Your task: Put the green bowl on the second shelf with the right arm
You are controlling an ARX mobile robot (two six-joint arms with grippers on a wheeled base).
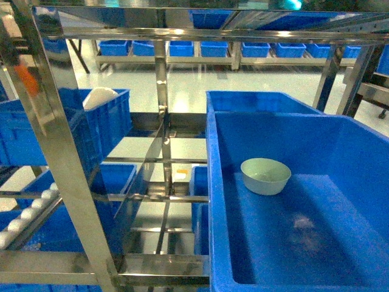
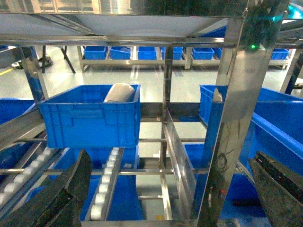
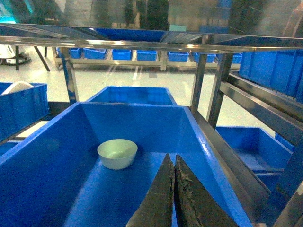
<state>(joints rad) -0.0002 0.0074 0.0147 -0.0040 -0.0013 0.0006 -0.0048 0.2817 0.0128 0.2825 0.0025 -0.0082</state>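
Green bowl sitting upright in blue crate on second shelf; right pincer pressed together, empty, hanging near. Placing seeming done; next calling for retreat.

Bowl: small, round, pale mint-green, glossy, plain, narrower base. Upright, mouth up, empty inside as far as visible. Sits on the floor of the big deep blue crate, toward the crate's far end, left of centre in head view, near the far wall but not touching it. In right wrist view the bowl is again upright on the crate floor, apart from both side walls.

Shelf: shiny stainless-steel rack tier, wide steel front rail, white roller rails at left. It carries the blue crate holding the bowl. Steel uprights and crossbars reflect the blue around them.
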